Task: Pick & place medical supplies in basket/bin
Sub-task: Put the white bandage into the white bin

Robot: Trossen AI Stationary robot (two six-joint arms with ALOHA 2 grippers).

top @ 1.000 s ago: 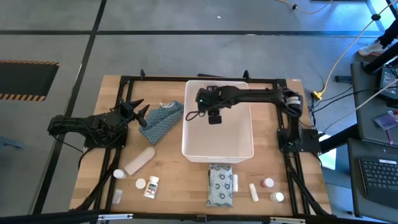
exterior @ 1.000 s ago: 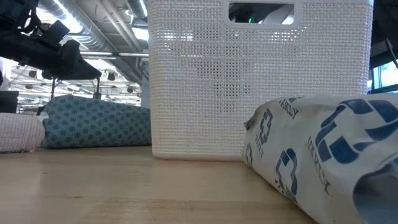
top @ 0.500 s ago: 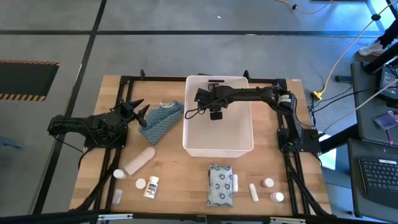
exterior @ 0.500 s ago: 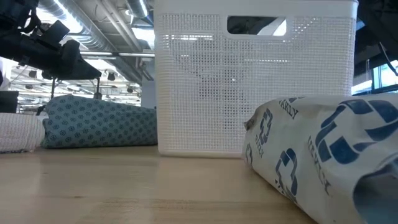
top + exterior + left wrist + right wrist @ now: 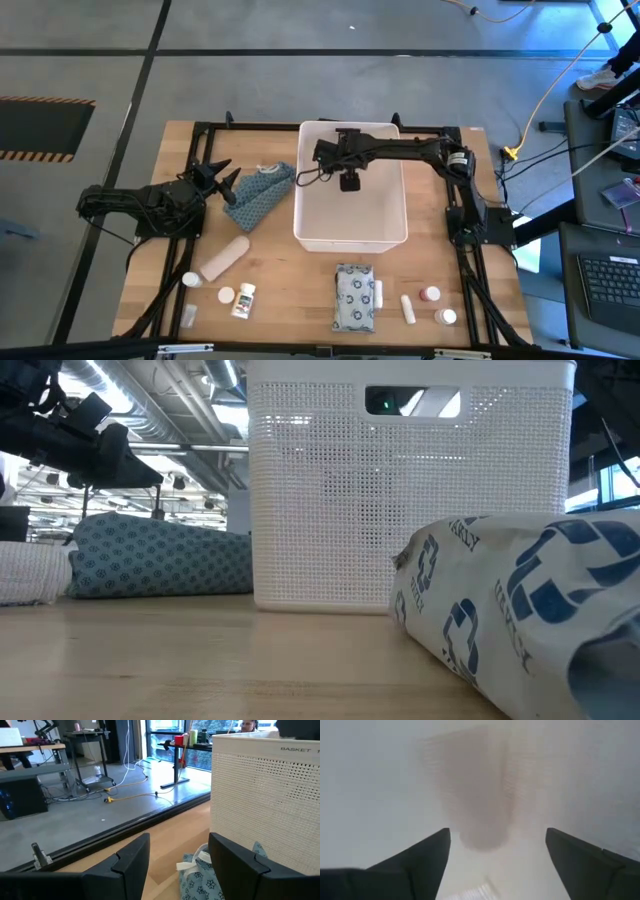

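Wooden table [image 5: 290, 280]; right gripper [image 5: 497, 865] spread inside white basket [image 5: 350, 235].

Left arm [image 5: 140, 205]: we see matte black links, chunky and angular, with thin black cables along them.
Left gripper [image 5: 222, 178]: we see two black pointed fingers [image 5: 132, 865], flat-faced with stepped, bevelled edges.
Right arm [image 5: 415, 152]: we see a slim black link on a black base block, with a silvery ring at one joint.
Right gripper [image 5: 347, 133]: we see a black boxy head with a small square camera block under it and a looping black cable; its fingers [image 5: 420, 855] are dark, wedge-shaped.
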